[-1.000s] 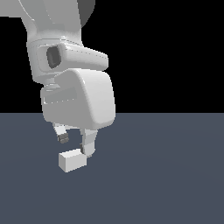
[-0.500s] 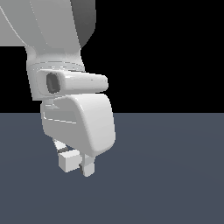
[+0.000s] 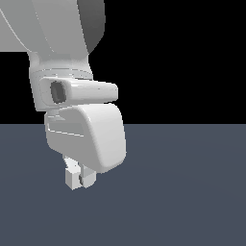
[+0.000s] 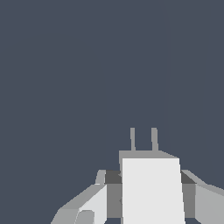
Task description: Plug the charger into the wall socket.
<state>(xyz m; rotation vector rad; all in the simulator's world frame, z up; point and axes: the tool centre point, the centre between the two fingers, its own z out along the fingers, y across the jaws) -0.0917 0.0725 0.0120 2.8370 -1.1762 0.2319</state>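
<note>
While the arm crouches low over the dark tabletop (image 3: 192, 192), the pincer (image 4: 151, 197) straddles the charger (image 4: 151, 190), a finger at each flank of the off-white block; whether the fingers already press its sides cannot be told. The charger rests on the tabletop under the wrist, its two grey prongs (image 4: 143, 139) pointing away from the camera. The grasping step looks to be in hand. Next the grip must be secure, then a lift follows; the wall socket is in neither view.
</note>
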